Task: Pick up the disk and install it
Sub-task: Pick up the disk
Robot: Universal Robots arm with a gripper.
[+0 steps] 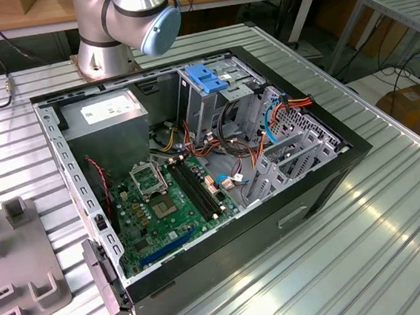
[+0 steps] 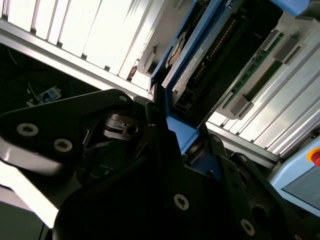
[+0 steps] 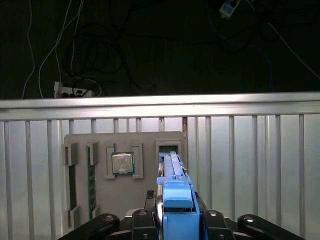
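My gripper [image 3: 178,216] is shut on the disk [image 3: 172,172], which I see edge-on in the first wrist view, its blue carrier between black fingers [image 3: 143,218]. The disk's far end reaches the slot of a grey holder plate [image 3: 125,200]; I cannot tell whether it still sits in that slot. In the second wrist view the disk [image 2: 215,50] shows its dark body, a row of connector pins and the blue frame, clamped by the gripper [image 2: 182,132]. The open computer case [image 1: 324,184] lies on the ribbed metal table in the exterior view.
The holder plate also carries a processor chip [image 3: 122,163] and memory sticks [image 3: 91,175]. Inside the case are a motherboard [image 1: 162,199], a grey power supply box [image 1: 107,130], cables, and a drive cage with a blue handle [image 1: 206,77]. The arm's base [image 1: 119,25] stands behind the case.
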